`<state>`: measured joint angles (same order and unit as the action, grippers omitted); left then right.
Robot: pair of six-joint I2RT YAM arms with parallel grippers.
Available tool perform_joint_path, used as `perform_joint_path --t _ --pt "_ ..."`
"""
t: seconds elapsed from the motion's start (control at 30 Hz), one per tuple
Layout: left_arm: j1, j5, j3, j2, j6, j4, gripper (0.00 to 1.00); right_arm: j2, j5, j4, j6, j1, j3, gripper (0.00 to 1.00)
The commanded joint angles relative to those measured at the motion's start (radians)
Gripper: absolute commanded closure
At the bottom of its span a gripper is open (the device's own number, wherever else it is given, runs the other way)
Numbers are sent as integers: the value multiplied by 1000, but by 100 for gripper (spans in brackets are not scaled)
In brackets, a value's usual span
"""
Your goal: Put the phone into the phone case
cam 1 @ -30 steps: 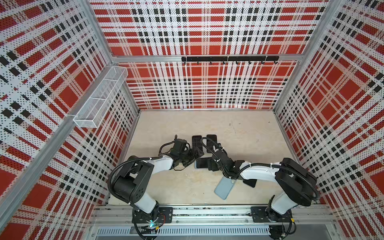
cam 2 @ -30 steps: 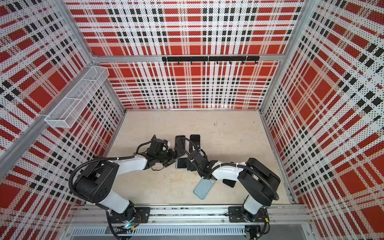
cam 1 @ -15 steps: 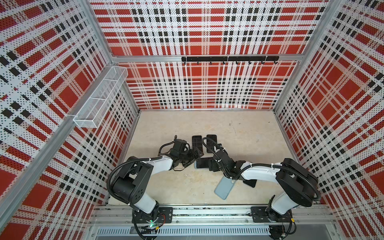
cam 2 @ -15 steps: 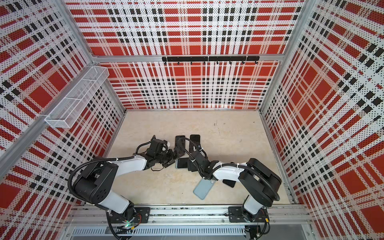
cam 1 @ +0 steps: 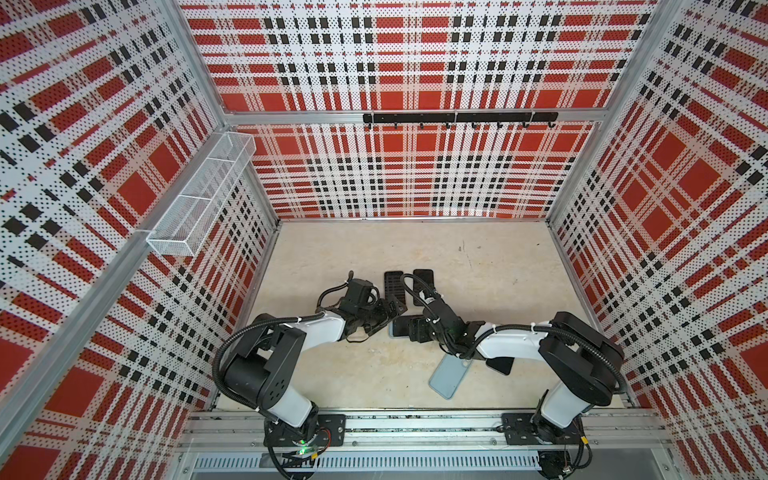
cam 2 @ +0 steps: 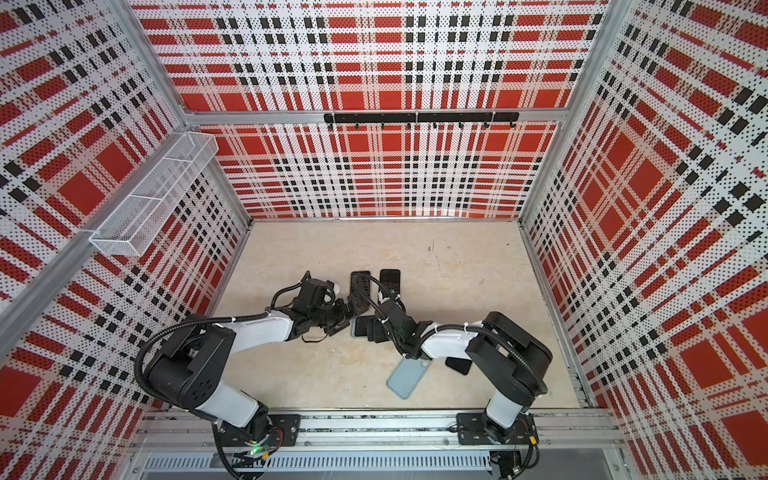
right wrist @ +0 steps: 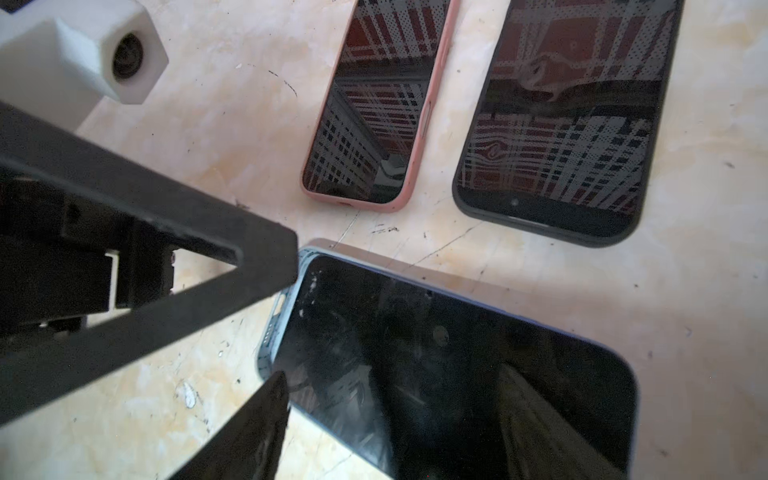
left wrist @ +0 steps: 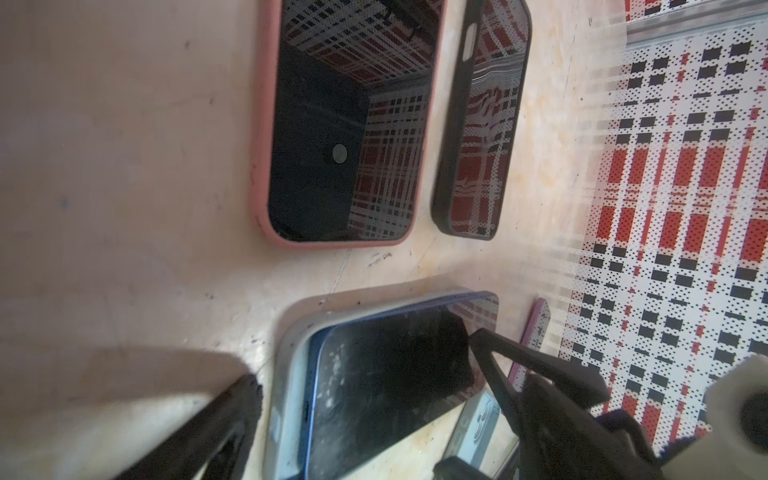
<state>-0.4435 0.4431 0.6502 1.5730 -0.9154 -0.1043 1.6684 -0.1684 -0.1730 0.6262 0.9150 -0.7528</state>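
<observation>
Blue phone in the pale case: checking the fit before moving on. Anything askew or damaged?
The blue-edged phone sits askew in the pale translucent case: one blue side stands above the rim, unseated. White specks mark its screen.

Left arm, right arm: jaws apart

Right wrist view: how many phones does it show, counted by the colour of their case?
Phone in pink case: 1
Phone in black case: 1
Phone in pale case: 1
Total: 3

No text, label or brand can be read anywhere.
</observation>
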Motion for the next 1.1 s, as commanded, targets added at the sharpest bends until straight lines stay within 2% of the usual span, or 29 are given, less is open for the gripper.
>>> perform_joint_path --t 0.0,0.13,0.3,0.4,0.67,1.07 --pt "8 -19 -23 -17 -5 31 0 -75 -80 65 29 2 7 17" --pt "9 -17 -21 -19 -6 31 0 -132 -132 206 41 -21 -14 13" --pt "9 -17 -15 -19 -7 31 1 -104 -80 255 72 -45 -25 8" --pt "9 -18 -12 -19 -3 31 1 -45 -37 270 79 -46 -60 0" --pt "8 -23 -11 -21 -4 31 1 69 65 228 92 -41 -119 0" --pt "10 -21 -16 -11 -9 14 0 159 30 276 133 31 -198 0"
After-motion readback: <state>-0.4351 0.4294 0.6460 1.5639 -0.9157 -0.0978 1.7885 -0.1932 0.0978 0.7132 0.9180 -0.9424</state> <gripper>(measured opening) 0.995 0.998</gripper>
